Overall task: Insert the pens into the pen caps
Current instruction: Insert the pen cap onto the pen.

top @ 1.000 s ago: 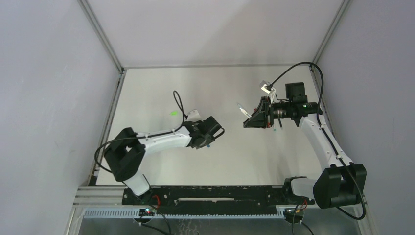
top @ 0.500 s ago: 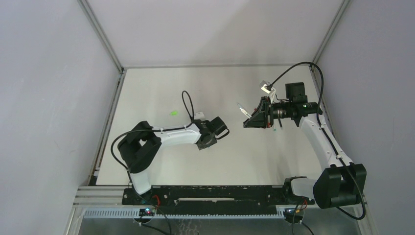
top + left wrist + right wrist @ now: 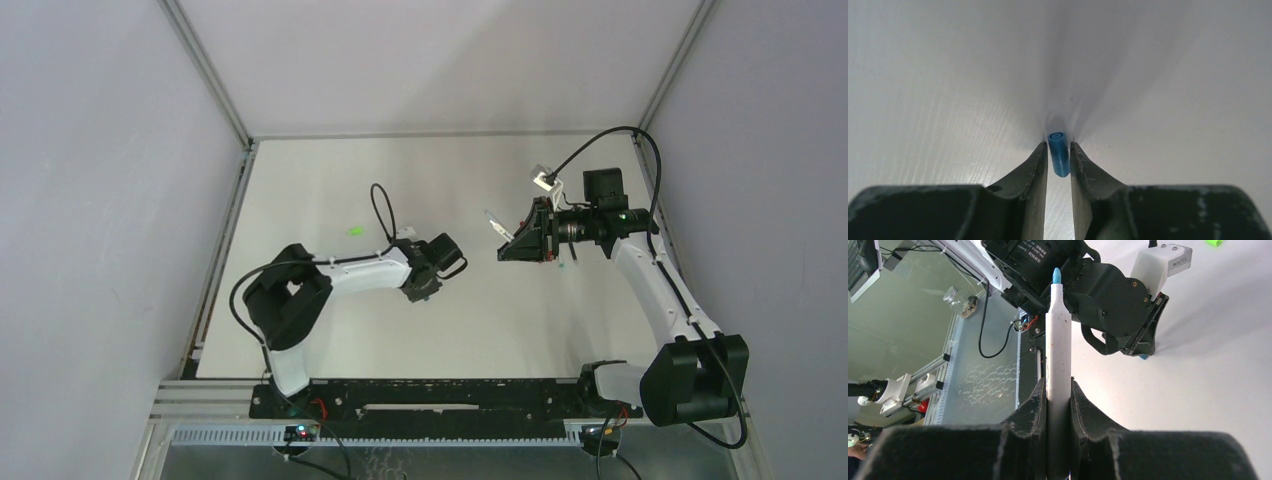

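Note:
My left gripper [image 3: 1058,146] is down at the white table, its jaws closing on a small blue pen cap [image 3: 1058,156] whose open end faces away from the camera. In the top view this gripper [image 3: 426,292] is left of centre. My right gripper [image 3: 1058,386] is shut on a white pen [image 3: 1058,345] with a blue tip, held above the table and pointing at the left gripper [image 3: 1143,354]. In the top view the pen [image 3: 495,223] sticks out to the left of the right gripper [image 3: 510,242]. A bright green cap [image 3: 353,231] lies further left. The other pens are out of view.
A tiny teal piece [image 3: 565,266] lies on the table under the right wrist. The green cap also shows in the right wrist view [image 3: 1213,242]. Grey walls with metal posts close in the white table [image 3: 330,180] on three sides.
The left arm has swung its elbow in and moved its gripper a little down, low over the table. The right arm and its pen have not moved.

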Robot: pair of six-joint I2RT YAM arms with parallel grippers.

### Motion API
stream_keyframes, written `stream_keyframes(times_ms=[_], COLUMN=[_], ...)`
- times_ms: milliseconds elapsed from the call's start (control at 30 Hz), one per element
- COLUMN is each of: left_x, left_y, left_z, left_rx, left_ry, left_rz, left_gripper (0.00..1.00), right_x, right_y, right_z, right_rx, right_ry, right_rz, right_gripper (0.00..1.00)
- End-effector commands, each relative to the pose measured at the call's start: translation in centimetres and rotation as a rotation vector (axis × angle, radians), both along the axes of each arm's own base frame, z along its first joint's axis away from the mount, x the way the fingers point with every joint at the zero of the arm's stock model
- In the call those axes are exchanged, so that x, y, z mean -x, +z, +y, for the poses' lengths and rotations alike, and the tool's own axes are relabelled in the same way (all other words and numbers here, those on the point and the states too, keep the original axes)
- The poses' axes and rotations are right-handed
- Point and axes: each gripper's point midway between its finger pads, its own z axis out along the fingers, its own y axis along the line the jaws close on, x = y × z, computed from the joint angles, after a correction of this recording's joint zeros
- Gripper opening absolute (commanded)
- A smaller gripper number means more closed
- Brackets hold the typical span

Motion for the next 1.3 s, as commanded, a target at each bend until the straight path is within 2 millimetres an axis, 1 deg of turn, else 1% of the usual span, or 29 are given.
stream_keyframes(times_ms=[0,167,333,600,667,800,833,933,1000,1100,1200,1267], left_x=[0.4,1.5,2.7,3.4,3.6,3.8,3.7,3.3,2.6,1.6,1.2,1.1], left_y=[-0.4,-1.0,-2.7,-4.6,-5.0,-5.3,-5.3,-4.8,-4.0,-2.2,-0.8,-0.1], left_z=[-0.4,0.4,0.7,1.5,1.8,1.7,1.6,1.2,1.3,2.2,2.6,2.5], left_rx=[-0.013,-0.057,-0.036,-0.039,-0.046,-0.031,-0.021,0.006,0.01,-0.007,0.001,0.027], left_ry=[-0.013,-0.049,-0.087,-0.118,-0.125,-0.156,-0.166,-0.2,-0.21,-0.205,-0.208,-0.207], left_rz=[0.073,0.158,0.285,0.404,0.421,0.432,0.425,0.39,0.333,0.236,0.179,0.146], left_gripper=[0.26,0.24,0.23,0.21,0.2,0.14,0.09,0.01,0.0,0.0,0.0,0.0], right_x=[0.1,0.2,0.4,0.6,0.6,0.7,0.7,0.7,0.7,0.6,0.6,0.6], right_y=[1.6,1.7,2.0,2.2,2.3,2.3,2.4,2.3,2.3,2.1,1.8,1.4], right_z=[0.0,0.0,0.0,0.0,0.0,0.0,0.0,0.0,0.0,0.0,0.0,0.1], right_rx=[-0.025,-0.028,-0.031,-0.035,-0.036,-0.037,-0.038,-0.038,-0.038,-0.035,-0.037,-0.035], right_ry=[0.017,0.019,0.02,0.024,0.023,0.025,0.025,0.026,0.026,0.024,0.031,0.039], right_rz=[-0.066,-0.07,-0.078,-0.083,-0.086,-0.086,-0.087,-0.085,-0.084,-0.079,-0.065,-0.056], right_gripper=[0.0,0.0,0.0,0.0,0.0,0.0,0.0,0.0,0.0,0.0,0.0,0.0])
